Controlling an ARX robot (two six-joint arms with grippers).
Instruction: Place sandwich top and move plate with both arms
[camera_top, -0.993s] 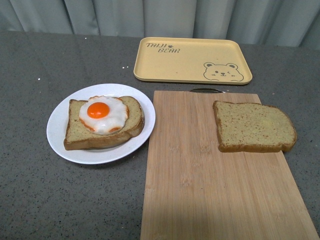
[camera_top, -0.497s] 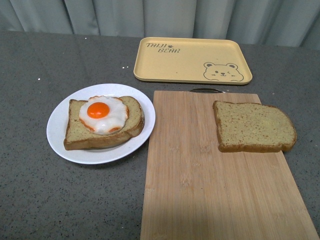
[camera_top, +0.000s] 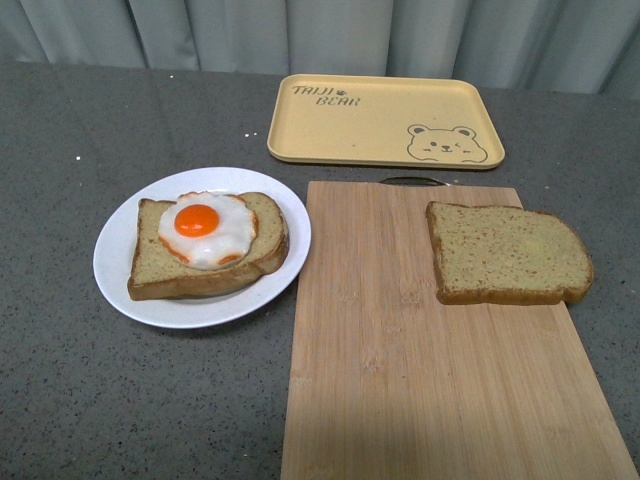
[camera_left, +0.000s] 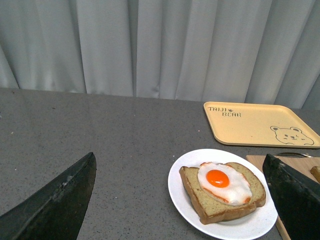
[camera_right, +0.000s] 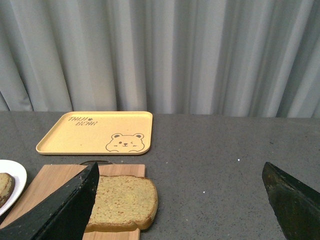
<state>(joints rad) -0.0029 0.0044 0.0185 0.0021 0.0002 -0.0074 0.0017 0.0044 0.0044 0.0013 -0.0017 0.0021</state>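
The plate is white, the sandwich top speckled tan, the tray yellow.

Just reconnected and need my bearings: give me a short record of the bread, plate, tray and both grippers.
to place: plain brown wholemeal bread slice, flat on the right part of the wooden cutting board
to move: round white plate, left of the board, holding an egg-topped bread slice
behind board: yellow rectangular bear tray
left gripper: open, holding nothing
right gripper: open, holding nothing
progress: top not yet placed
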